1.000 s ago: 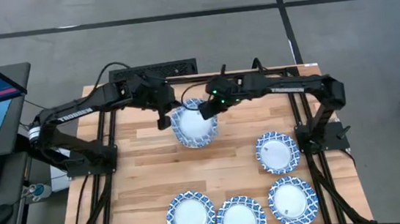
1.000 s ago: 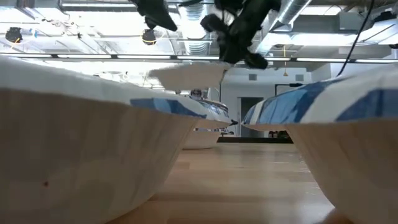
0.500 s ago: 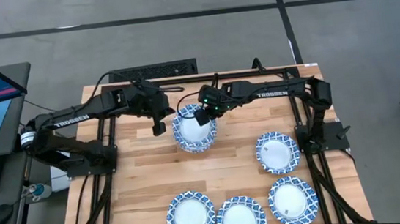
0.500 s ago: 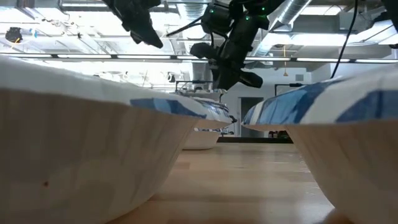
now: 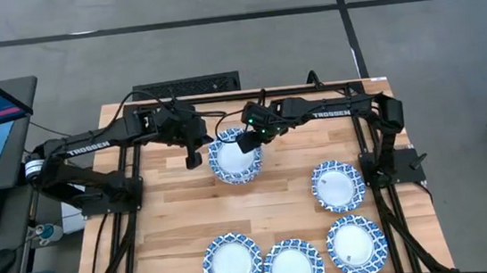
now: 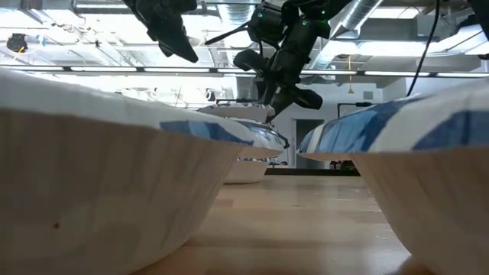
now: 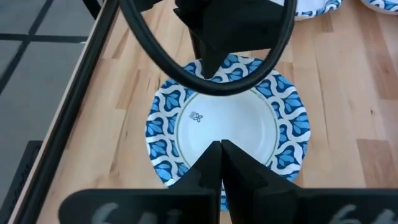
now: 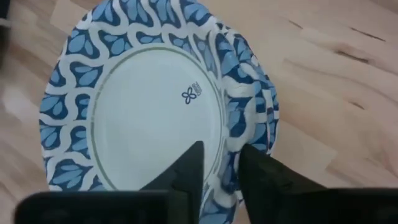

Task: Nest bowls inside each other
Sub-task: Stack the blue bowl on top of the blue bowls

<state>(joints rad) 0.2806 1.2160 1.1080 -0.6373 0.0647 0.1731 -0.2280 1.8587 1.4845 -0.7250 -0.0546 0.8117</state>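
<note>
Round, shallow, thin-walled bowls on pale planked wood table (image 5: 171,224): stacked bowls (image 5: 236,156) at back centre, rims slightly offset, white centre with a small blue emblem too tiny to read, blue-and-white leaf pattern round the rim; four single bowls (image 5: 337,186) close together toward the front and right. Right gripper (image 5: 246,141) over the stack's back edge, dark fingers (image 8: 186,168) opening around the top bowl's rim, "TROSSEN" in white along both arms. Left gripper (image 5: 193,157) just beside the stack on its left, fingers pressed together, holding nothing.
</note>
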